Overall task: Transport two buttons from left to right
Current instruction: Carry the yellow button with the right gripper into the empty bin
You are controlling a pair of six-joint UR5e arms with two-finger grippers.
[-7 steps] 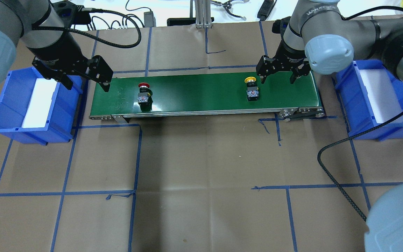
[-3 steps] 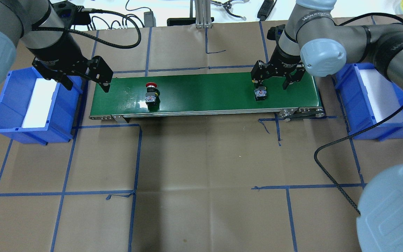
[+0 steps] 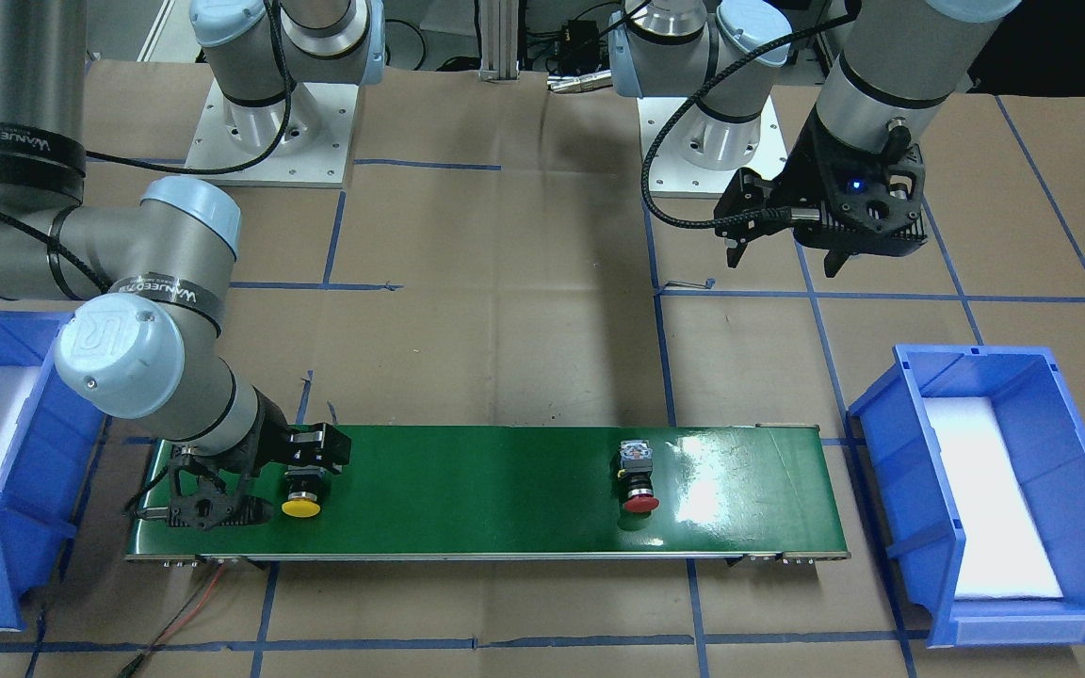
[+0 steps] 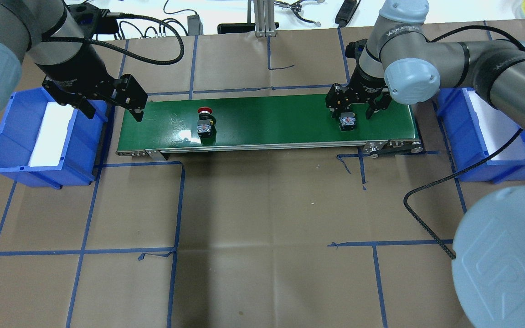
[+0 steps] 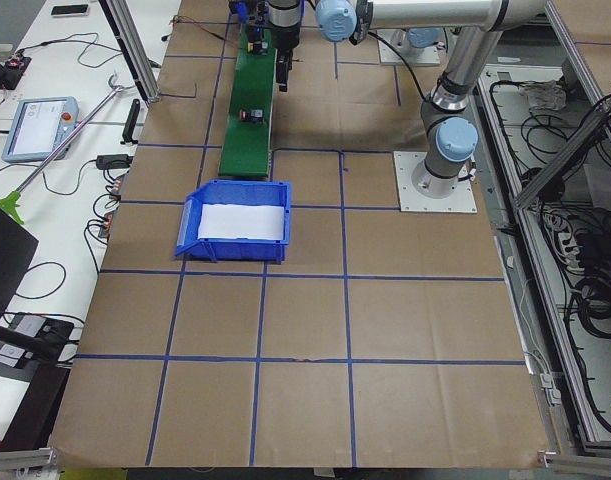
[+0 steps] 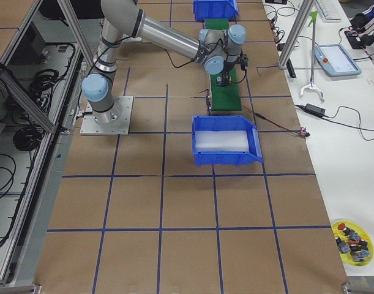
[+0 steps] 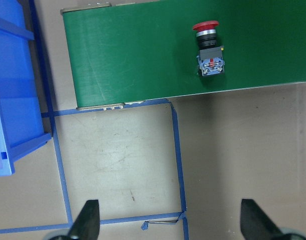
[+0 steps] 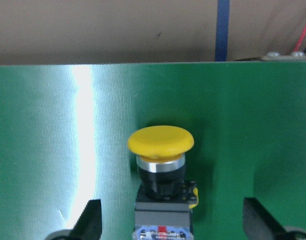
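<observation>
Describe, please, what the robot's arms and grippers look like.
The left arm and right arm are silver-grey tubes with pale-blue joint caps and black braided cables; the right's black bands carry white lettering. The left gripper and right gripper are black, two-fingered.

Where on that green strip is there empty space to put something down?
The widest bare stretch of the green belt lies between the red button and the yellow button. A shorter bare patch runs from the red button to the belt's end on the robot's left. The other end is crowded: the right tool straddles the yellow button there.
</observation>
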